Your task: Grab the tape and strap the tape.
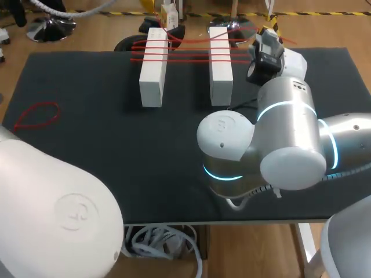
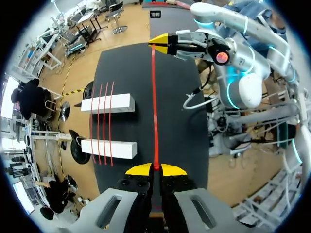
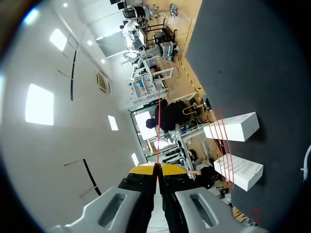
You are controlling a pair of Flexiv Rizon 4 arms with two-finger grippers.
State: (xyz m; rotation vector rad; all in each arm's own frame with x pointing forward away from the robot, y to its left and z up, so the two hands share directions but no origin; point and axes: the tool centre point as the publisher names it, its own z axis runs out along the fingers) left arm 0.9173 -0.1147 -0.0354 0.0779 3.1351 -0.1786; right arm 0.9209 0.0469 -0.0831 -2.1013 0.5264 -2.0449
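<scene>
Across a black table mat [image 1: 87, 127], a red tape [image 2: 154, 97] is held taut between two grippers.

The right arm [image 1: 278, 139] is seen bent over the mat's right half, the left arm [image 1: 52, 214] at its near left corner. One white block [image 1: 152, 72] and a second white block [image 1: 221, 69] are set side by side, apart, near the far edge, with several red strands [image 1: 185, 53] stretched across both. The held tape is run over the mat beside the blocks, clear of the strands. One end is pinched in the left gripper [image 2: 155, 168], its jaws pressed narrow on it; the other end is gripped likewise by the right gripper [image 3: 156, 167]. A small red loop [image 1: 36, 116] is seen lying on the mat near its left edge.
</scene>
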